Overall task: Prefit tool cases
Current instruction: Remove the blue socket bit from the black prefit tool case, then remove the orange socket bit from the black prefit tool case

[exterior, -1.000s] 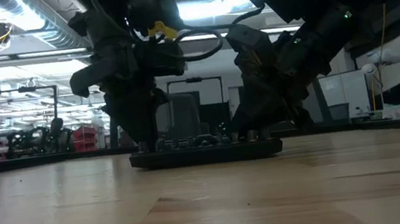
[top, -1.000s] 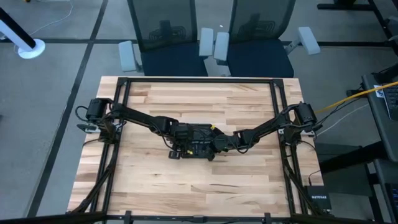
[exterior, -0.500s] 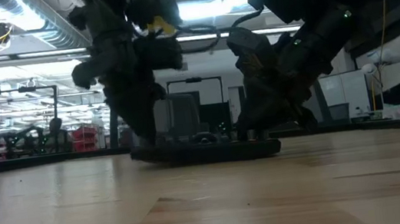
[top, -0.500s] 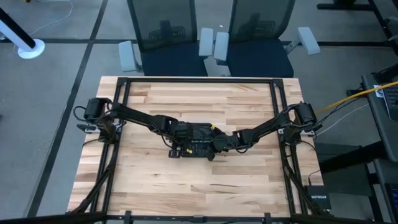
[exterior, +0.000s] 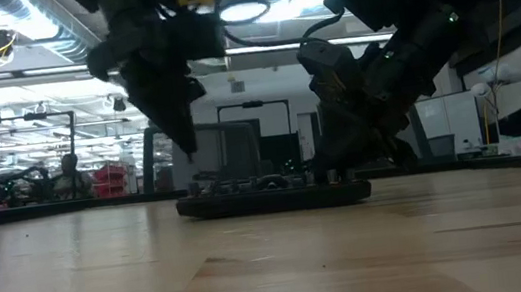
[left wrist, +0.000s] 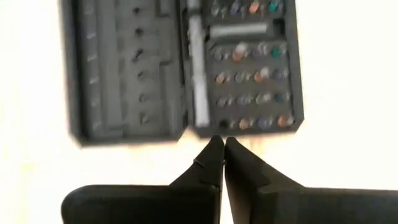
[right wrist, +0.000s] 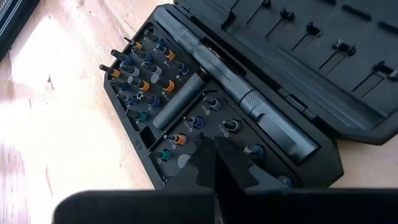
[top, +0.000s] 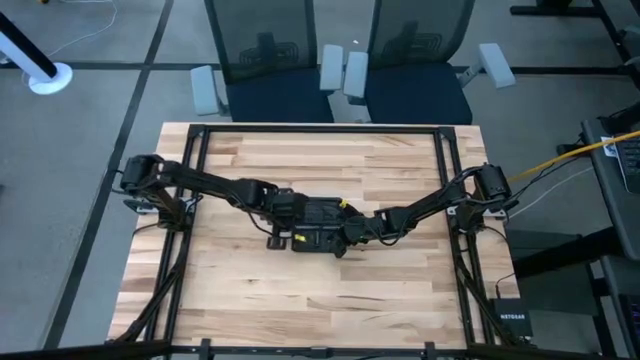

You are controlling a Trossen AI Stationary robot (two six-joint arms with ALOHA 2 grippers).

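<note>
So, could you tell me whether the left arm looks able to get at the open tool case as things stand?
Probably yes: the left gripper, jaws shut, hangs just above the tool case lying open, with nothing between; the right gripper sits on the bit side.

Grey carpet floor (top: 80, 200), two office chairs (top: 260, 50), ceiling lights (exterior: 253, 11)

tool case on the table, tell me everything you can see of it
The tool case is black plastic, hinged, and lies open and flat mid-table. One half holds rows of bits with coloured bands and a grey driver handle; the other has empty moulded slots. The right tool, shut, presses on the bit half. The left tool, shut, hangs clear above it.
</note>
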